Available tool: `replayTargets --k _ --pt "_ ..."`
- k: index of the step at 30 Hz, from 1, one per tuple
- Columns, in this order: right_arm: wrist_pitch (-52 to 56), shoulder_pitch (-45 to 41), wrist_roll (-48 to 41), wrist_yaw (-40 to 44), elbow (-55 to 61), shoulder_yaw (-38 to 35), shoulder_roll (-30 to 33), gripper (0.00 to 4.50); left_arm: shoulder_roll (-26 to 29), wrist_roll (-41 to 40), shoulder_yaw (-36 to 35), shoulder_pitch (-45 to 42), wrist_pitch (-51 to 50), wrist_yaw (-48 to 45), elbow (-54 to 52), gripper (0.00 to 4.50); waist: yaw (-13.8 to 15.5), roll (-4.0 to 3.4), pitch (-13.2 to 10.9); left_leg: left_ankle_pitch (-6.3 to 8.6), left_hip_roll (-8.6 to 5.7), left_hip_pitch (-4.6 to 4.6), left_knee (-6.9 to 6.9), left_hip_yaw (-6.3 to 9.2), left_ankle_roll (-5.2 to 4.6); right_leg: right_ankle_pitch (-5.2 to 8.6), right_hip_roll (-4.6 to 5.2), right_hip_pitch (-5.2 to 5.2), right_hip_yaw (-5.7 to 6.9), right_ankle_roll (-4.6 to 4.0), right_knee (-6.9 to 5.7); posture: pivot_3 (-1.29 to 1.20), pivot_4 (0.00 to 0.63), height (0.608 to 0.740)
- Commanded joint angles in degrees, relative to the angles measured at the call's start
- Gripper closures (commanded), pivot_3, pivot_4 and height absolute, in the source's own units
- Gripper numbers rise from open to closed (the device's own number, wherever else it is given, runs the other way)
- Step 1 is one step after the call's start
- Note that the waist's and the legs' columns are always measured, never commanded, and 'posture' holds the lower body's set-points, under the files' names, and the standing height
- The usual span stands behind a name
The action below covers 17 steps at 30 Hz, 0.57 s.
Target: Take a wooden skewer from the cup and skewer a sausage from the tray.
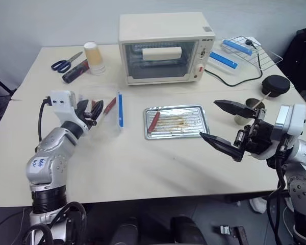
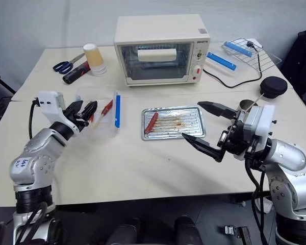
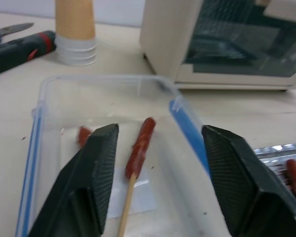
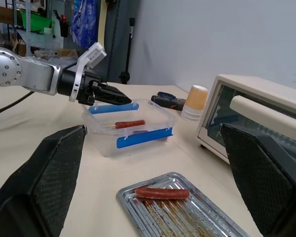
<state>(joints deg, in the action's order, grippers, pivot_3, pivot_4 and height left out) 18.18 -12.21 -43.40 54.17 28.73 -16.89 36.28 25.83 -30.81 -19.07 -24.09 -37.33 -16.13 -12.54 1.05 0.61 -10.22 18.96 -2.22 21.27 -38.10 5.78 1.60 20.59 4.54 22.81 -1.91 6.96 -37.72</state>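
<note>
Left pincer: spread wide at the near rim of a clear plastic container with blue clip strips, gripping nothing.

Clear plastic container, left of bench centre: held one sausage already run onto a wooden skewer, lying flat on its floor between the spread fingers. Second small red piece beside it, partly hidden; nature not told. Judged: one skewered sausage finished and laid down here.

Tray, bench centre, grease-streaked: carried one loose sausage at its left end, unskewered. Judged the item remaining, should the job call for a further piece.

Toaster oven, behind tray: door shut, not part of the job. Stacked paper cups, scissors and a dark tool to its left; wire rack with blue bars to its right.

Right pincer: spread very wide, hovering above bench just right of tray, carrying nothing.

Cup, right of tray, behind right pincer and largely masked by it: one thin stick seen rising from it toward a black round lid. Judged: skewers yet on hand.

Stage judged: one cycle complete, both pincers free. Left outstanding: fresh skewer from cup, then piercing of the sausage on tray.
</note>
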Motion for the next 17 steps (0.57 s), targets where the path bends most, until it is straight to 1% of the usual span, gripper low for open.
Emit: replayTargets --k 1,3,5,6,8,9,13,17 --pt "1.66 -1.12 -4.55 2.10 0.95 0.52 1.06 0.00 11.67 -4.71 -0.43 4.16 6.67 -24.79 -3.76 0.98 -0.71 -0.02 0.01 0.00 0.01 0.00 0.04 -0.01 0.01 0.00 0.00 0.01 -0.01 -0.01 0.03 0.00 0.150 0.740" --pt "0.76 -0.29 -3.53 5.50 1.28 1.98 2.31 0.00 18.75 -1.29 1.64 8.99 14.66 -37.58 -1.43 0.98 -1.29 -0.09 0.02 0.00 0.02 -0.04 0.18 -0.01 0.02 0.02 0.02 0.00 0.00 -0.05 0.11 0.00 0.150 0.740" --pt "-2.03 2.23 -0.12 11.34 1.72 4.32 4.76 0.00 23.42 3.17 4.02 13.01 23.90 -46.00 1.14 0.98 -1.21 -0.27 0.03 0.00 0.02 -0.08 0.27 -0.01 0.01 0.02 0.04 -0.05 0.00 -0.06 0.24 0.00 0.150 0.740" --pt "-3.77 4.17 1.85 14.32 1.51 5.34 6.12 0.00 24.82 5.42 5.09 14.77 29.06 -49.29 2.39 0.98 -1.16 -0.28 0.02 0.00 0.01 -0.10 0.29 -0.01 0.01 0.02 0.06 -0.09 0.01 -0.06 0.30 0.00 0.150 0.740" --pt "-9.15 7.88 6.38 20.27 -0.49 6.99 8.66 0.00 26.09 6.35 6.76 17.04 34.11 -54.74 4.52 0.98 -0.80 -0.27 0.01 0.01 0.02 -0.09 0.33 0.07 -0.01 0.02 0.07 -0.18 0.03 -0.06 0.42 0.00 0.150 0.740" --pt "-10.75 8.80 7.33 21.86 -1.32 7.30 9.26 0.00 26.15 6.29 7.15 17.37 35.14 -56.02 5.36 0.98 -0.64 -0.26 0.00 0.02 0.01 -0.06 0.32 0.09 -0.03 0.02 0.08 -0.22 0.03 -0.06 0.50 0.00 0.150 0.740" --pt "-13.40 11.84 10.41 21.37 -8.23 6.44 8.72 0.00 22.54 7.47 7.71 20.00 37.49 -53.35 6.91 0.98 -0.48 -0.22 -0.02 0.04 0.02 -0.05 0.16 0.11 -0.13 -0.14 0.08 -0.36 -0.02 -0.04 0.63 0.00 0.150 0.740" --pt "-18.18 12.68 13.03 20.15 -15.67 4.89 7.15 0.00 18.76 7.70 6.17 26.01 37.29 -47.92 3.74 0.98 -0.77 -0.23 -0.01 0.05 0.04 -0.07 0.20 0.06 -0.16 -0.16 0.05 -0.32 -0.05 -0.03 0.64 0.00 0.150 0.740"
